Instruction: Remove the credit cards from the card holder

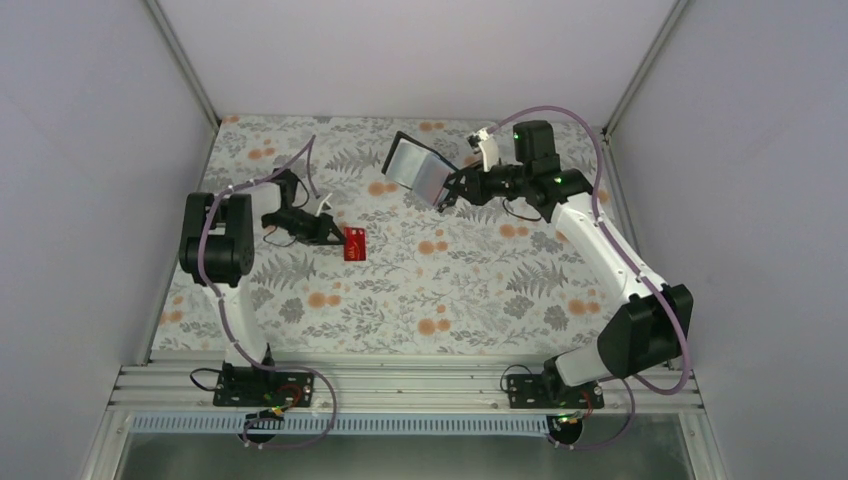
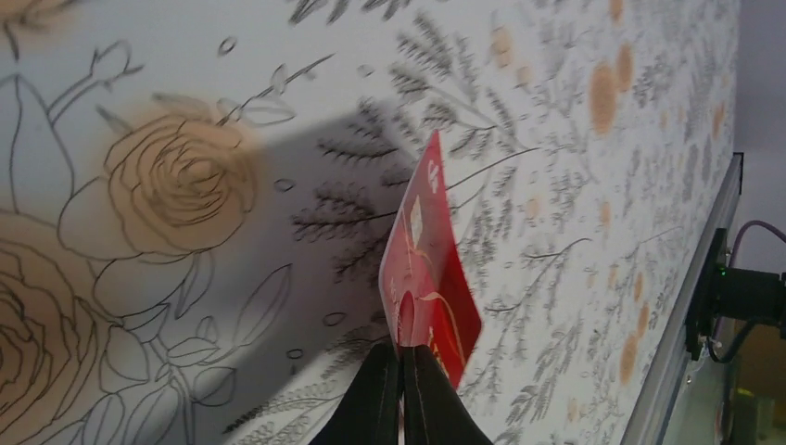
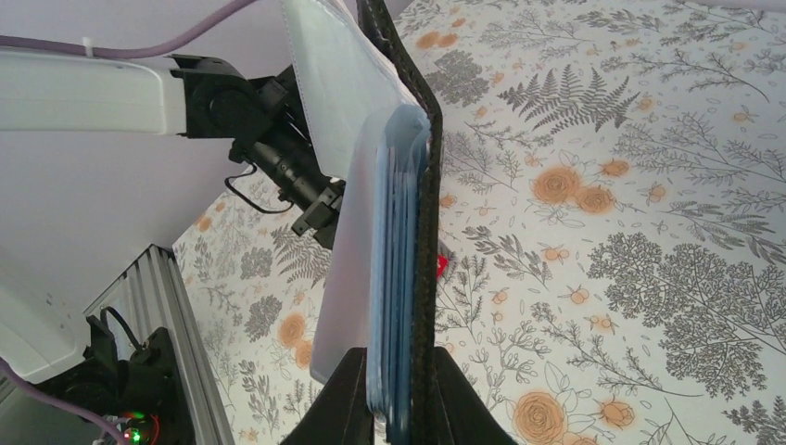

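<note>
1. Left gripper (image 2: pixel 401 350) is pinched tight on one red credit card (image 2: pixel 428 269) by its lower edge. The card is held face up above the floral tablecloth (image 1: pixel 450 290), left of centre.
2. Right gripper (image 3: pixel 394 375) clamps the black card holder (image 3: pixel 394 232) by its bottom edge. The holder is raised and splayed open near the middle of the table's far edge.
3. Patterned cloth lies between the two, which sit well apart. White walls (image 1: pixel 80 150) border three sides.

The left arm (image 1: pixel 215 240) is folded low at the left side of the table (image 1: pixel 450 290), with the left hand (image 1: pixel 337 237) pinched closed on a card (image 1: pixel 355 244). The right arm (image 1: pixel 600 245) is stretched toward the table's far edge and raised above it, with the right hand (image 1: pixel 448 194) clamped on the open holder (image 1: pixel 418 170).
</note>
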You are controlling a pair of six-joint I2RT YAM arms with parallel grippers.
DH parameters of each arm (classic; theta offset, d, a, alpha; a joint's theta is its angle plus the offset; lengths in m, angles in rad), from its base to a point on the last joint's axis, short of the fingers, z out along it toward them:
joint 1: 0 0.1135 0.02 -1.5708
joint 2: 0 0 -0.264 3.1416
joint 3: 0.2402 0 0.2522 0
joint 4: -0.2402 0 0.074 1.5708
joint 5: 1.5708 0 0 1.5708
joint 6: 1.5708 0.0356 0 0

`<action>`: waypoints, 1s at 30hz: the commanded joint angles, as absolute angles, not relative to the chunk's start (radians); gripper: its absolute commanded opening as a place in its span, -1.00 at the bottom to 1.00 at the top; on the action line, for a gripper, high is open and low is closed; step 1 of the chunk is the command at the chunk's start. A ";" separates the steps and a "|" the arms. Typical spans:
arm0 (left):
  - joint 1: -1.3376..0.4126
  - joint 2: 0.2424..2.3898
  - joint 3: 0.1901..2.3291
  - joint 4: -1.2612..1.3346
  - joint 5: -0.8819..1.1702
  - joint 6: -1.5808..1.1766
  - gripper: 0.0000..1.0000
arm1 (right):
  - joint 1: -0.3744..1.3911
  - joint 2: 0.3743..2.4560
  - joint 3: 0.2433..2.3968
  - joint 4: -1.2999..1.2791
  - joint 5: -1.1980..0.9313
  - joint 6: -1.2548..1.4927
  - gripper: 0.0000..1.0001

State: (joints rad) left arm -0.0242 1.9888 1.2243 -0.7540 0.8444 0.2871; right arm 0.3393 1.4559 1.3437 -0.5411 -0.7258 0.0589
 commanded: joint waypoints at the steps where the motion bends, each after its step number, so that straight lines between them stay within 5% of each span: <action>1: -0.023 2.014 1.225 -0.713 0.791 0.253 -0.94 | 0.343 1.450 1.372 -0.545 -0.753 0.054 -0.92; 5: -0.022 2.009 1.252 -0.710 0.695 0.251 -0.11 | 0.345 1.453 1.373 -0.554 -0.754 0.042 -0.92; 8: -0.020 1.969 1.277 -0.697 0.620 0.261 0.31 | 0.353 1.460 1.374 -0.562 -0.780 0.030 -0.92; 15: -0.018 1.758 1.352 -0.786 0.812 0.502 0.63 | 0.428 1.464 1.401 -0.602 -0.837 -0.036 -0.92; 17: -0.019 1.657 1.355 -0.836 0.933 0.613 0.96 | 0.442 1.458 1.410 -0.602 -0.849 -0.044 -0.92; 25: -0.042 1.379 1.328 -0.959 1.182 0.835 1.00 | 0.516 1.463 1.421 -0.604 -0.839 -0.059 -0.92; 30: -0.104 1.346 1.323 -0.923 1.128 0.782 1.00 | 0.584 1.451 1.422 -0.614 -0.831 -0.081 -0.92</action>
State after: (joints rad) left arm -0.0681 1.3380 1.3441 -0.9226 1.1084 0.7528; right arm 0.5335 1.4662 1.3899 -0.6117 -0.8143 -0.0479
